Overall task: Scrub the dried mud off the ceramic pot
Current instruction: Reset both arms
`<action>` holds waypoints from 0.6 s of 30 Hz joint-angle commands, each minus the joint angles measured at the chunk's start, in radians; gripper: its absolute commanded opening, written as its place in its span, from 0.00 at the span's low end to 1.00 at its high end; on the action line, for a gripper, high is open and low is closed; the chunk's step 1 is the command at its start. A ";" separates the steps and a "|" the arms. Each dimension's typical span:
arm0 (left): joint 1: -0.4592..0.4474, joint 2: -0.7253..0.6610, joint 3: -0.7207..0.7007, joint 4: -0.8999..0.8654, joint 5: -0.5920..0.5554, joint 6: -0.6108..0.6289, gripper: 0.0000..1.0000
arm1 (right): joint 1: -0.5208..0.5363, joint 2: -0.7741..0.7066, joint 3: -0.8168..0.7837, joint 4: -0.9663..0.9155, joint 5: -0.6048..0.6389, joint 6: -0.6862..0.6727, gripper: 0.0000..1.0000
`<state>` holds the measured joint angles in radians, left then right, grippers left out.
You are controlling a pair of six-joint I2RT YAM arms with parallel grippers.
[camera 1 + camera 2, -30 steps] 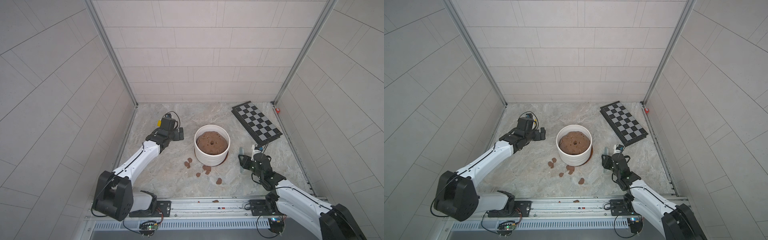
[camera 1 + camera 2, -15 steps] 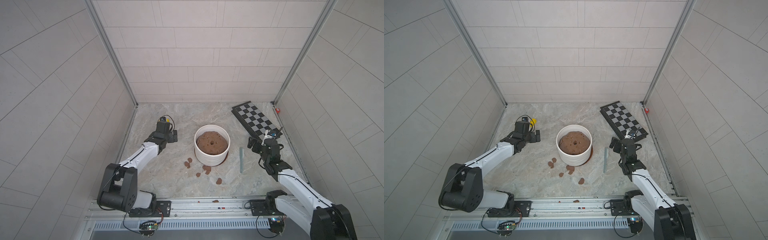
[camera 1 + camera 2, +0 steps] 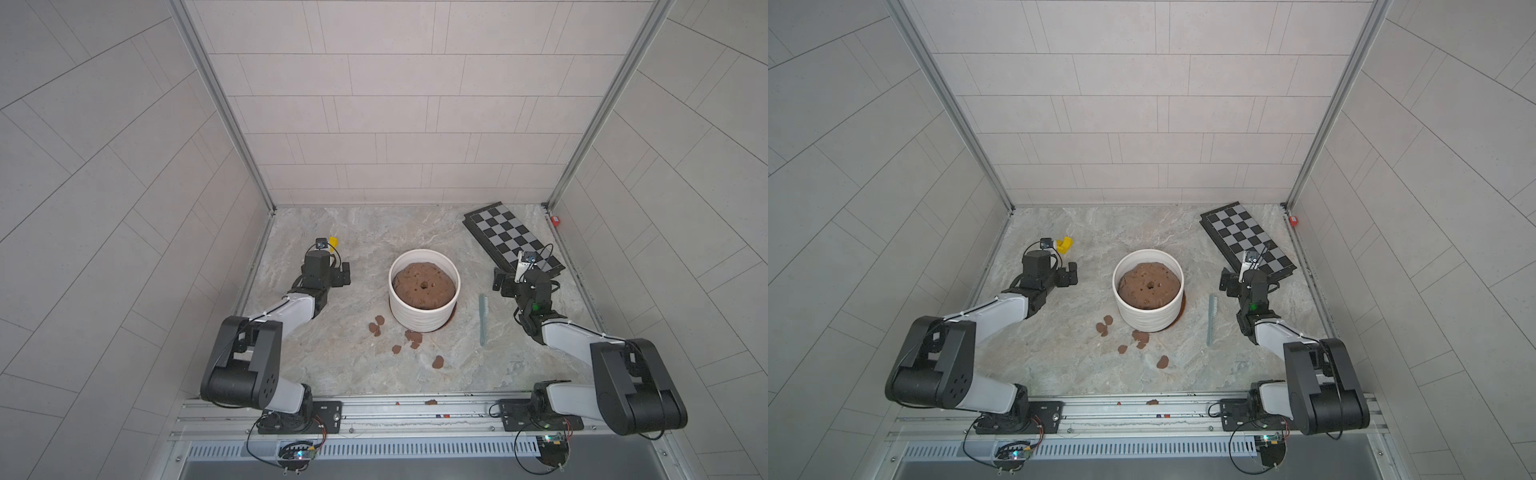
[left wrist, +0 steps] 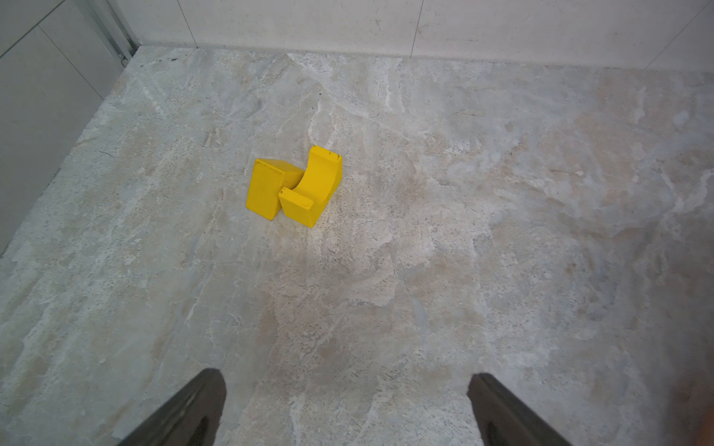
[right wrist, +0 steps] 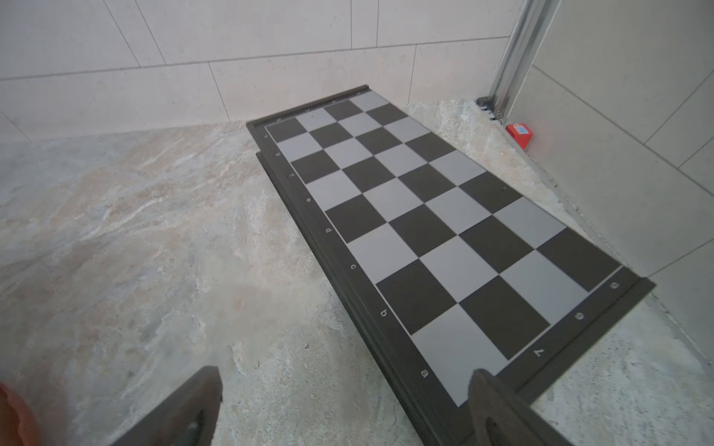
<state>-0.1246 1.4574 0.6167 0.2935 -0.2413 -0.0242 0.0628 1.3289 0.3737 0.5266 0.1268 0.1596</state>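
Observation:
The white ribbed ceramic pot [image 3: 419, 322] [image 3: 1148, 318] stands mid-table on an orange saucer, filled with a brown mound. Several reddish-brown blobs of dried mud [image 3: 413, 336] [image 3: 1140, 336] lie loose on the table in front of it. A pale green brush [image 3: 482, 318] [image 3: 1211, 318] lies flat to the pot's right, touched by nothing. My left gripper [image 3: 343, 276] [image 3: 1070, 275] [image 4: 345, 390] hangs open and empty, left of the pot. My right gripper [image 3: 501, 282] [image 3: 1228, 282] [image 5: 344, 390] is open and empty, behind the brush at the chessboard's near corner.
A black-and-grey chessboard [image 3: 511, 237] [image 3: 1246, 239] [image 5: 425, 216] lies at the back right. A yellow block [image 3: 333, 241] [image 3: 1064, 244] [image 4: 293, 189] sits just behind the left gripper. A small red object [image 3: 555, 220] [image 5: 519, 135] rests by the right wall. Tiled walls close three sides.
My right gripper opened, left the brush lying on the table and drew back toward the chessboard. My left gripper pulled away from the pot to the left.

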 commanded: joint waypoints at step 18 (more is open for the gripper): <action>0.008 -0.026 -0.078 0.171 0.043 0.050 1.00 | -0.050 0.157 -0.033 0.394 -0.063 -0.096 1.00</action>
